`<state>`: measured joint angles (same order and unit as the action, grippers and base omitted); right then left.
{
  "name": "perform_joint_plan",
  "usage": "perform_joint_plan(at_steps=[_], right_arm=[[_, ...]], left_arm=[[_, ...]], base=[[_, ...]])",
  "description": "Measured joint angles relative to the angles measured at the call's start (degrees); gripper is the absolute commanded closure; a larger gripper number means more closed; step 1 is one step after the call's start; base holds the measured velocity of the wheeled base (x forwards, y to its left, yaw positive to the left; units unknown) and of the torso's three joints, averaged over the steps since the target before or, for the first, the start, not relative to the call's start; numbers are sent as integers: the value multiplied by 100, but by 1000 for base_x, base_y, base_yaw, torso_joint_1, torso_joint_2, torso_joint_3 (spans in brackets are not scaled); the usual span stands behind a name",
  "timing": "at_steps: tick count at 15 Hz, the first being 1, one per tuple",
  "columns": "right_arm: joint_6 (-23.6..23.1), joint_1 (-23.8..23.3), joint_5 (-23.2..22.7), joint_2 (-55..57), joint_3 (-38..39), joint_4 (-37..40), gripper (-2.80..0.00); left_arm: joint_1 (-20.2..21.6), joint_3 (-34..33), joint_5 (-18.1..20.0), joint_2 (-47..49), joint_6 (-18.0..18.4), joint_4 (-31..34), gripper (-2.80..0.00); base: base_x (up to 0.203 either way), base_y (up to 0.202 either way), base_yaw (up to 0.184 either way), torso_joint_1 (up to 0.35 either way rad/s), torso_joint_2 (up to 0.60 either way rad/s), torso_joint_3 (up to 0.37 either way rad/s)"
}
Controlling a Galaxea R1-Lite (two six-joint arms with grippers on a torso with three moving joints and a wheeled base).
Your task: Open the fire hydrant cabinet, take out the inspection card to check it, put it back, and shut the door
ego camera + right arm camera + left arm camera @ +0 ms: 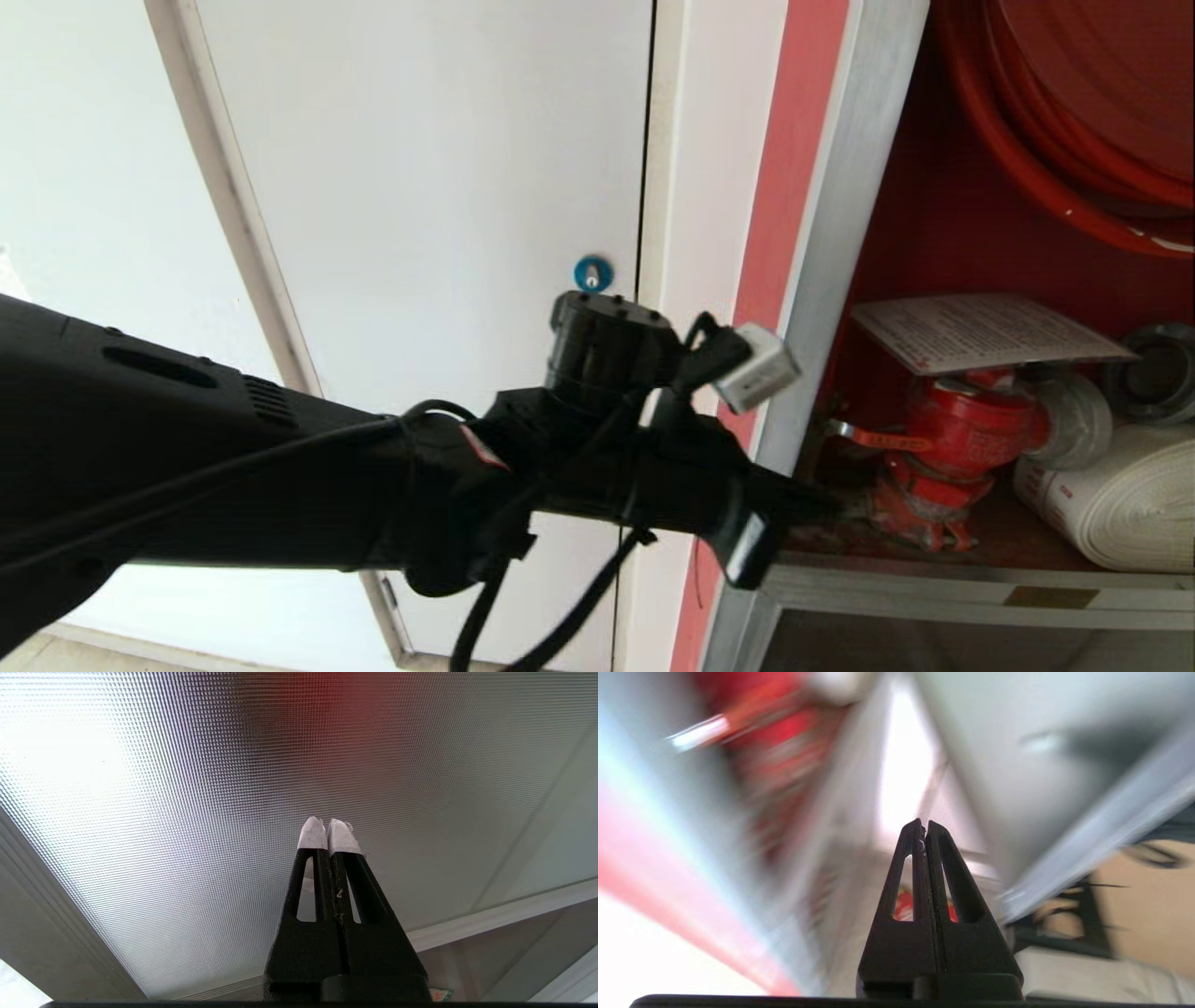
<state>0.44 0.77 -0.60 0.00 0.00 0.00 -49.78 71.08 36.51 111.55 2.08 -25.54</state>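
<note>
Reaching across from my left, the left gripper [826, 504] sits at the front lip of the fire hydrant cabinet [822, 233], just beside the red valve [952, 439]. From the left wrist camera I see its fingers [952, 877] pressed together with nothing between them; everything beyond them there is smeared.

The cabinet stands open in my head camera: red inside, silver frame, with a red painted strip [794, 149] running along the frame's outer side. To the left of that is pale wall and a plain white panel [420, 187] with a small blue round lock [593, 273]. The arm's black body and its cables cover the lower part of that panel.

The inspection card [985, 331] lies flat on top of the valve, printed side up, well inside the cabinet. A white rolled hose [1120, 504] rests on the cabinet floor to the right of the valve, and the red hose reel [1074, 103] hangs above.

The right gripper [327, 833] has its white-tipped fingers [312, 835] closed on nothing, close to a ribbed frosted pane [187, 812] in a pale frame.
</note>
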Motion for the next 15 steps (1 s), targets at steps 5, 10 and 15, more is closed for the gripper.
perform_joint_plan(at_steps=[5, 10, 15], right_arm=[[0, 0, 0, 0, 0, 0, 0], [0, 0, 2, 0, 0, 0, 0], [0, -2, 0, 0, 0, 0, 0]], left_arm=[[1235, -1271, 26, -990, 137, -17, 0], [2248, -2488, 14, -2246, 340, -15, 0], [3012, -3342, -122, -3664, 333, -12, 0]], base=[[0, 0, 0, 0, 0, 0], [0, 0, 0, 0, 0, 0], [0, 0, 0, 0, 0, 0]])
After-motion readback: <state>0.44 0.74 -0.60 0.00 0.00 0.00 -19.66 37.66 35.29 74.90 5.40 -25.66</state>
